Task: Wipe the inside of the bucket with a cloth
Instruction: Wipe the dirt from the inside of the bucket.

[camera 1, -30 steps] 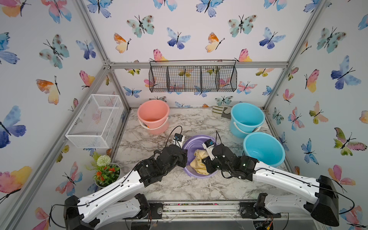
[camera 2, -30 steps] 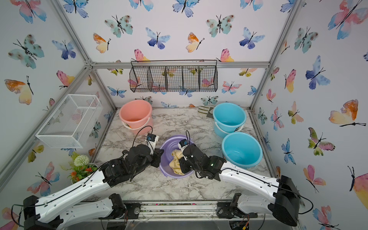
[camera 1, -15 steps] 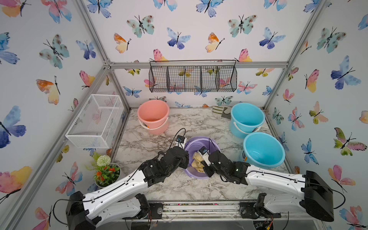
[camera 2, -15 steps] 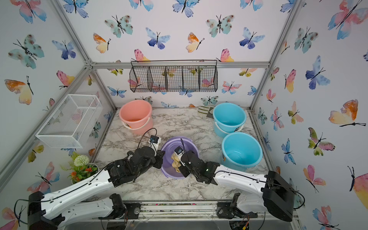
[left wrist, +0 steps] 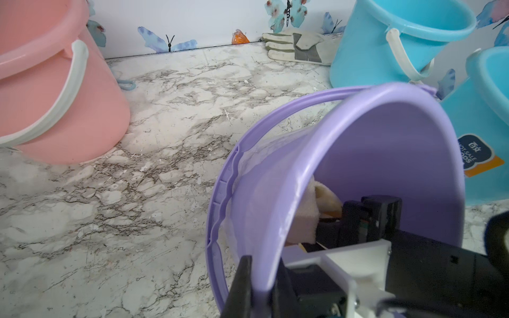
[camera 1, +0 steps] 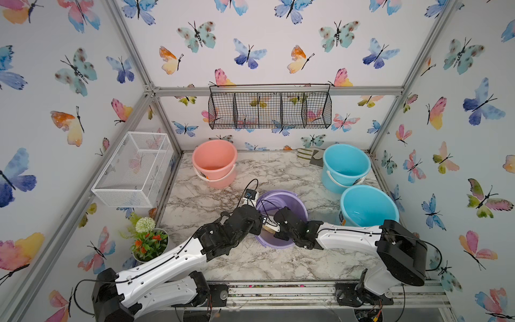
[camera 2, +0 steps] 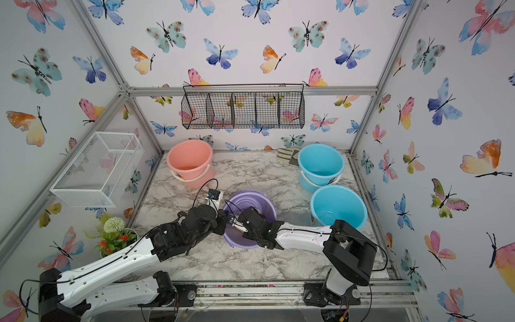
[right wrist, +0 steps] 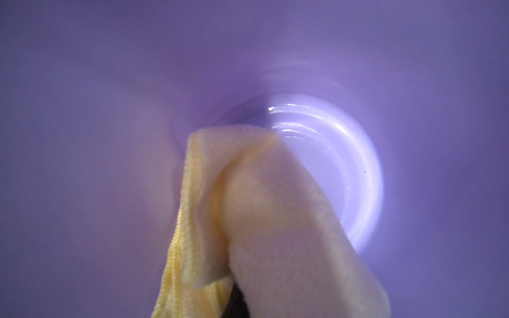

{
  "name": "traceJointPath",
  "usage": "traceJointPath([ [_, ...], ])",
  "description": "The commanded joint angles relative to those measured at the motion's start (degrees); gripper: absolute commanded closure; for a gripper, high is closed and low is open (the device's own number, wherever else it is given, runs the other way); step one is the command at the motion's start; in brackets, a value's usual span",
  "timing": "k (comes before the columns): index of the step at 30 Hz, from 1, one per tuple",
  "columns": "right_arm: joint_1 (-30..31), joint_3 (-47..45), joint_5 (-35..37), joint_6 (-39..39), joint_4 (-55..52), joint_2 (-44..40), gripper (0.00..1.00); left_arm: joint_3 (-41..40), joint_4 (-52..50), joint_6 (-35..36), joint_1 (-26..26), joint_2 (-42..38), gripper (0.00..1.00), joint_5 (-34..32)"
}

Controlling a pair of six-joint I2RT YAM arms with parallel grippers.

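Slippage is the risk: left gripper (left wrist: pixel 261 289) pinches the tilted purple bucket (camera 1: pixel 289 200) by its 9 o'clock rim; right gripper (left wrist: pixel 341 213), clamped on the cloth (right wrist: pixel 261 206) against the base, could shove it free.

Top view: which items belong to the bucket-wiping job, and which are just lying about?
In use: purple bucket, cloth inside it, left end effector clamped on its rim.
Idle: pink bucket, far blue bucket, near blue bucket, work glove, potted plant, black wire basket, white wire basket.
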Motion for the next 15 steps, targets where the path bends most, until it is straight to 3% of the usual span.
traceJointPath([
  [1,0.4,-1.5,6.2,-14.2,12.7,1.3,0.98,1.2,1.4,-0.9,-0.9,-1.7,1.00,3.6],
  [5,0.4,-6.4,9.2,-24.6,25.7,2.2,0.98,0.2,1.6,-1.7,-0.9,-3.2,1.00,3.4],
  [9,0.3,-8.8,10.6,-34.1,31.9,3.8,0.98,0.1,0.9,-1.8,-1.0,-3.9,1.00,3.5],
  [15,0.3,-6.3,15.3,-42.4,28.5,7.4,0.98,0.0,0.1,-1.5,-1.0,-4.5,1.00,3.7],
])
